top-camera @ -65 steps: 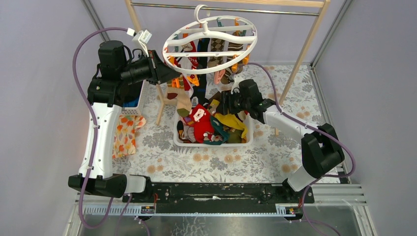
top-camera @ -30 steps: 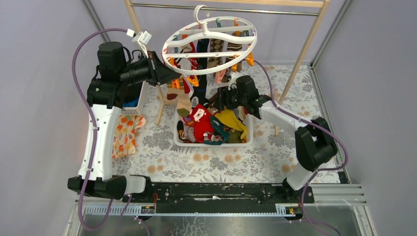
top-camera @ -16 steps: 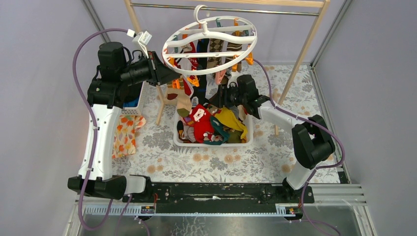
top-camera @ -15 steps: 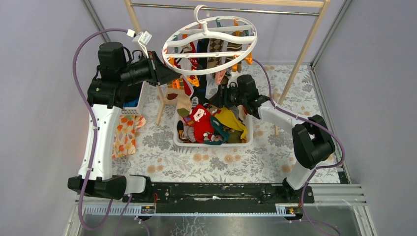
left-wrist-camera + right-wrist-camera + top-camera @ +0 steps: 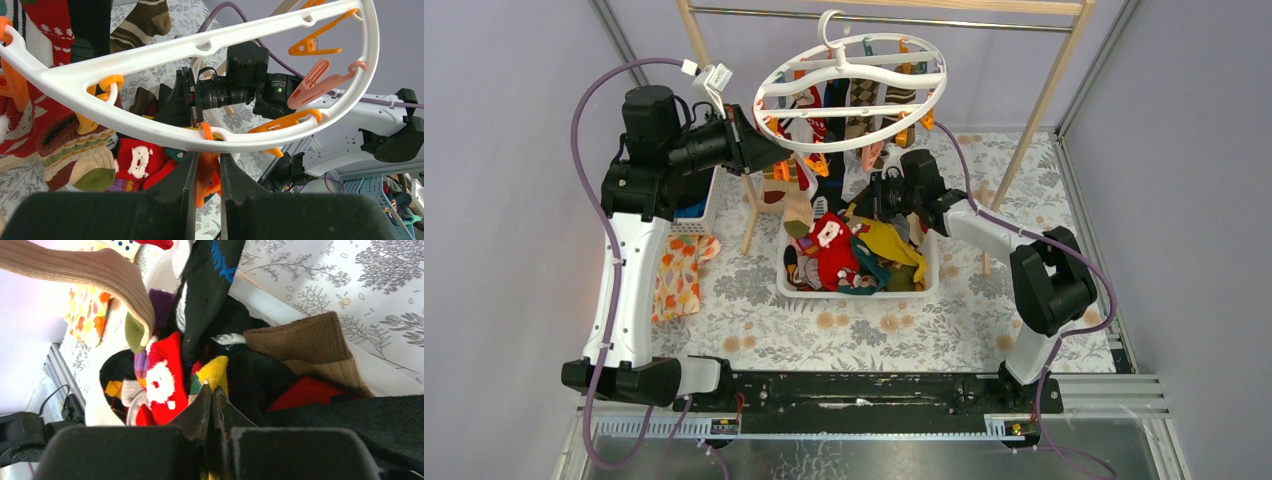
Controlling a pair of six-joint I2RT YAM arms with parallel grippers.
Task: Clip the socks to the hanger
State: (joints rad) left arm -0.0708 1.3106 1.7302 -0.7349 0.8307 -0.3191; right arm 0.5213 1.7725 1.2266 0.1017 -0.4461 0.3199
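Clasping an orange clip (image 5: 205,179) at lower centre, the left gripper (image 5: 206,157) should spread it while the right gripper (image 5: 212,394), clenched on a mustard sock (image 5: 216,371), feeds the cuff in.

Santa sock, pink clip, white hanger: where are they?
Santa sock (image 5: 159,382), right wrist view, on Santa's white face.
Pink clip (image 5: 302,95), left wrist view, on its pinching end.
White hanger (image 5: 150,53), left wrist view, on its crossbar.
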